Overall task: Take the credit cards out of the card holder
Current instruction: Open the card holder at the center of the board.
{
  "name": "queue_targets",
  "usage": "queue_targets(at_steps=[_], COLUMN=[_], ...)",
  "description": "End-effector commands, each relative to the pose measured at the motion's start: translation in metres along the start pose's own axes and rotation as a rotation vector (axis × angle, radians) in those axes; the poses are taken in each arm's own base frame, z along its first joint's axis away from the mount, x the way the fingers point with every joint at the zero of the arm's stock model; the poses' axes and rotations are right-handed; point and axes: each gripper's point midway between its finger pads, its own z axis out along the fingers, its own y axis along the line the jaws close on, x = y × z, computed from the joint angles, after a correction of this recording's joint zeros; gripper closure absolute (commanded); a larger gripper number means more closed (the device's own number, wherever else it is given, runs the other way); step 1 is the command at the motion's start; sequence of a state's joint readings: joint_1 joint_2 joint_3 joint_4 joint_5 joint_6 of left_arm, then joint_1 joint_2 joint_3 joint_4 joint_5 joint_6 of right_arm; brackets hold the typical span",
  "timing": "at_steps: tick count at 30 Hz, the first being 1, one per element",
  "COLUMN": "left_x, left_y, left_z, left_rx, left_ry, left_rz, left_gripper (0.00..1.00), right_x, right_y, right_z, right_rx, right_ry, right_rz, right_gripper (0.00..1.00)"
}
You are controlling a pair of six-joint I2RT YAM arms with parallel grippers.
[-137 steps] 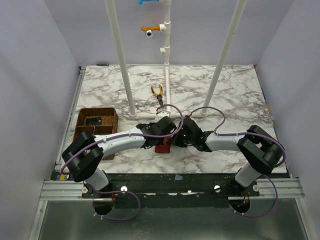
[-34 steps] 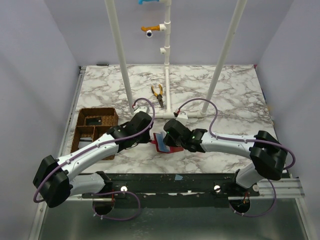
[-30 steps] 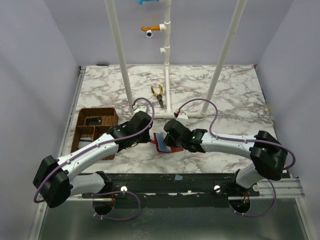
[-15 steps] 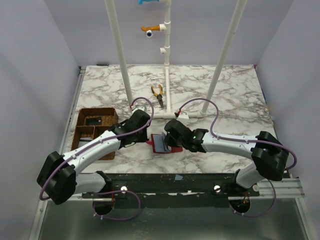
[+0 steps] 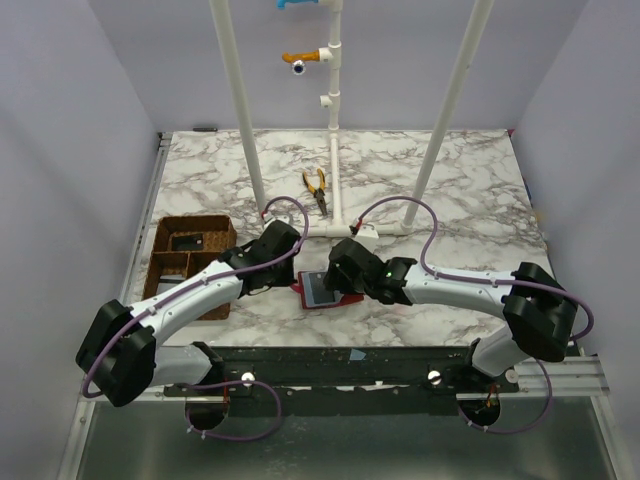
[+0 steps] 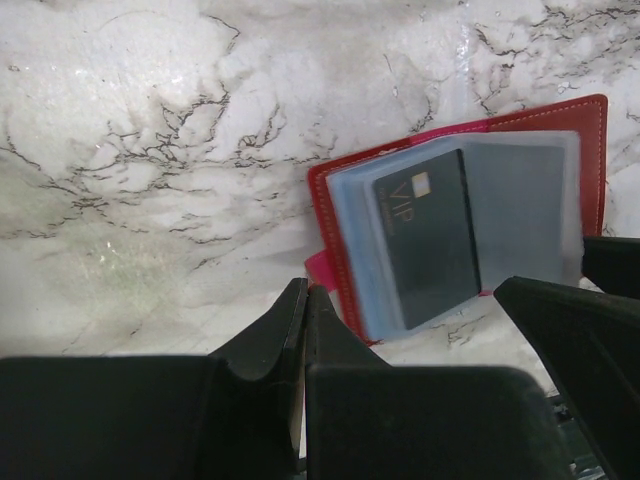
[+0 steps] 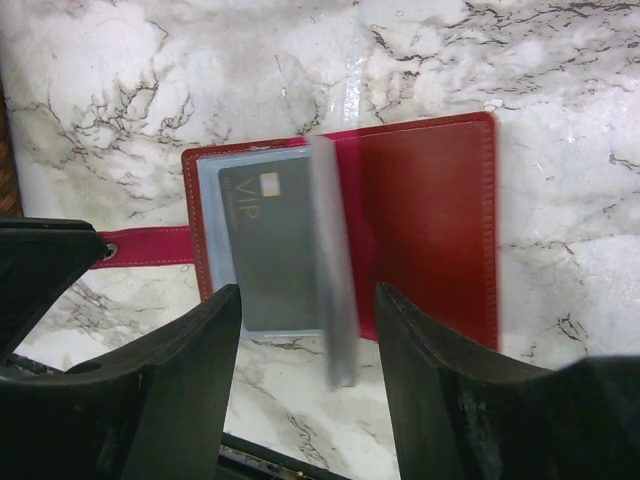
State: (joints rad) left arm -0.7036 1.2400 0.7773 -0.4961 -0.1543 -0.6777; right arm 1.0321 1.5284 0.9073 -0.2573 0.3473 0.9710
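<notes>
My right pincer stands with its jaws apart, hanging low over the open card holder. Between the fingers a clear plastic sleeve stands up on edge, blurred; neither finger clamps it. My left pincer is closed tight, and its tips pinch the pink strap that sticks out from the holder's left edge.

The holder lies flat and spread open on the marble worktop, red cover down, between the two pincers and close to the near edge. On its left half lie pale blue-grey sleeves with a dark card marked VIP under the top one; the right half shows bare red lining. I cannot tell how many more cards sit beneath.

In the top view, a brown compartment tray sits on the worktop to the left, beside my left arm. Yellow-handled pliers lie farther back, near the white pipe frame.
</notes>
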Motion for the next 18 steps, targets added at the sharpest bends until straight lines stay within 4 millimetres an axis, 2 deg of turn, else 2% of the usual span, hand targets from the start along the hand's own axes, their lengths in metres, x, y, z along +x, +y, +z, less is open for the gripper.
queue_targets(at_steps=[1, 16, 18], left_x=[0.005, 0.005, 0.004], left_y=[0.002, -0.001, -0.002], left_z=[0.004, 0.006, 0.006], left_rx=[0.010, 0.024, 0.026], left_ry=[0.018, 0.026, 0.026], left_rz=[0.005, 0.011, 0.013], left_gripper=[1.00, 1.00, 1.00], right_x=[-0.004, 0.004, 0.007], right_y=[-0.006, -0.018, -0.021], right_z=[0.002, 0.011, 0.014], right_rx=[0.029, 0.060, 0.070], right_ry=[-0.015, 0.013, 0.020], right_rz=[-0.002, -0.013, -0.018], right_gripper=[0.40, 0.40, 0.53])
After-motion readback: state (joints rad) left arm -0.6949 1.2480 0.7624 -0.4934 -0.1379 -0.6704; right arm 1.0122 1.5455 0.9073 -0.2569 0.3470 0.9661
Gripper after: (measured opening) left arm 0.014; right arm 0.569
